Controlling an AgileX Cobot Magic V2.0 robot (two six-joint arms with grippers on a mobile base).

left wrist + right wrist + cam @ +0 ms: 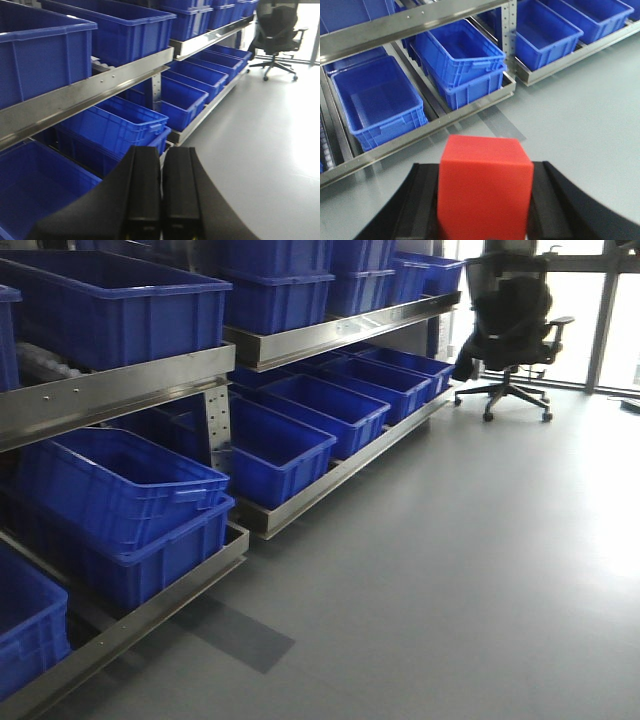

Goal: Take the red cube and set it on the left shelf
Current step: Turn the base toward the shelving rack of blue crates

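Red cube [482,187] gripped between right fingers [421,202]; open floor [580,115] borders shelf [420,22].

bins [290,445] on shelf [330,335] at left, chair [510,320] behind

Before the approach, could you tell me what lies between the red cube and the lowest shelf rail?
Only bare grey floor separates the red cube from the lowest shelf rail, as the right wrist view shows.

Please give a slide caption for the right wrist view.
Right gripper holding the red cube, blue bins on shelves ahead.
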